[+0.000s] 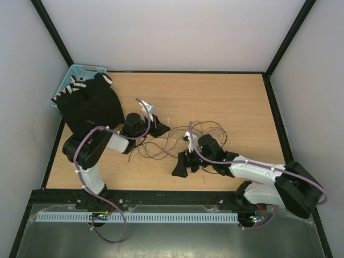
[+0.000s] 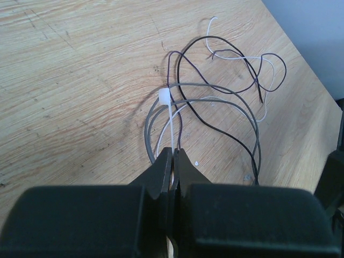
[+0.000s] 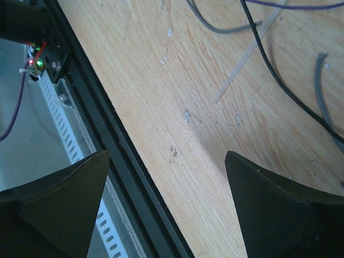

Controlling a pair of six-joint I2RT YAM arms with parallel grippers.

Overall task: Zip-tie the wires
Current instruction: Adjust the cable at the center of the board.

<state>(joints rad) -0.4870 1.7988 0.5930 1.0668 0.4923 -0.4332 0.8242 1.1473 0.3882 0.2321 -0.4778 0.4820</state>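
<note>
The wires are thin dark, grey and pale strands lying in loops on the wooden table. A white zip tie runs open and straight across several of them, and its head is at the edge of the loops. My left gripper is shut on the zip tie's tail, just near of the head. In the top view the left gripper is at the left end of the wire tangle. My right gripper is open and empty, low over the table's front edge. Wire strands lie beyond it, and it touches none of them. In the top view the right gripper is at the near side of the tangle.
A blue basket stands at the back left with a black cloth draped over and beside it. A black rail runs along the table's front edge under my right gripper. A loose pale strip lies by the wires.
</note>
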